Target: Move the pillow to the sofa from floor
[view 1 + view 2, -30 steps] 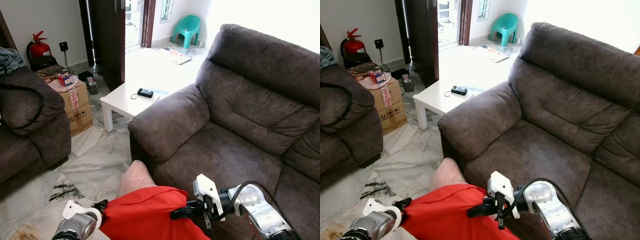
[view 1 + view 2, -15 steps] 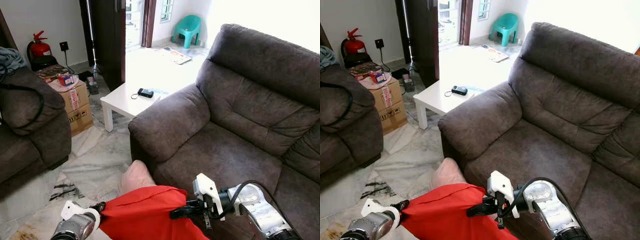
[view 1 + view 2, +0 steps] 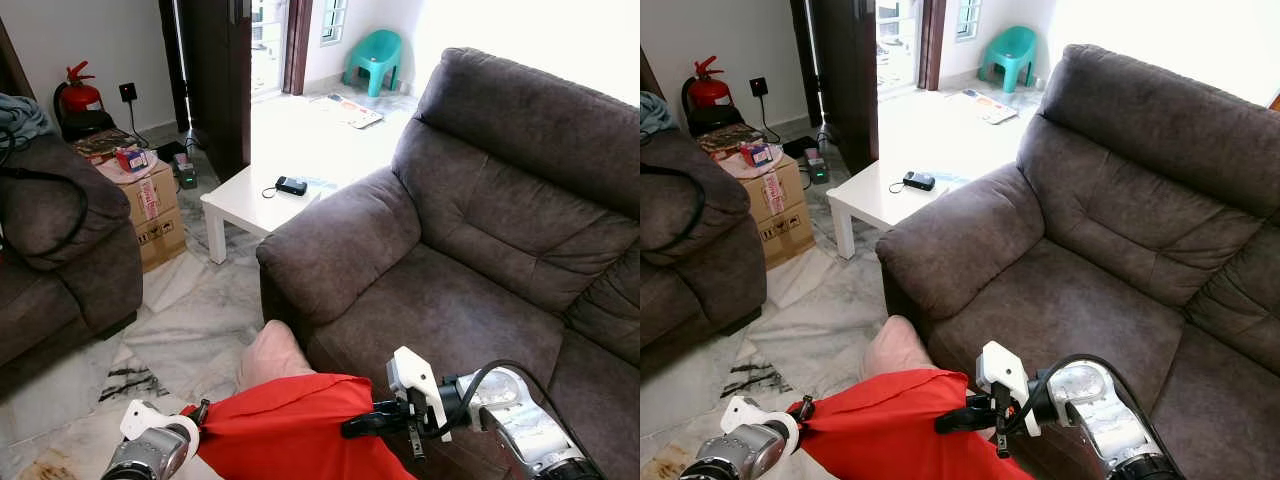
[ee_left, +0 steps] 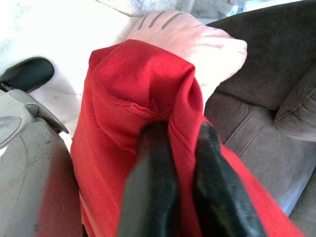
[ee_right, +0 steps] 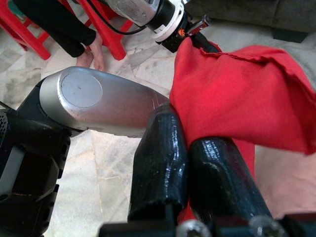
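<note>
Sofa (image 3: 470,250) rt, red pillow (image 3: 290,425) held crosswise, left tool (image 3: 200,412), right tool (image 3: 358,428)

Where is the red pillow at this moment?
In the left eye view, the red pillow is low in the middle, held between the left gripper and right gripper, beside the grey sofa, with a pink plush paw sticking out.

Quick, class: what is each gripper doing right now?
Left gripper: shut on the red pillow.
Right gripper: shut on the same red pillow.
</note>
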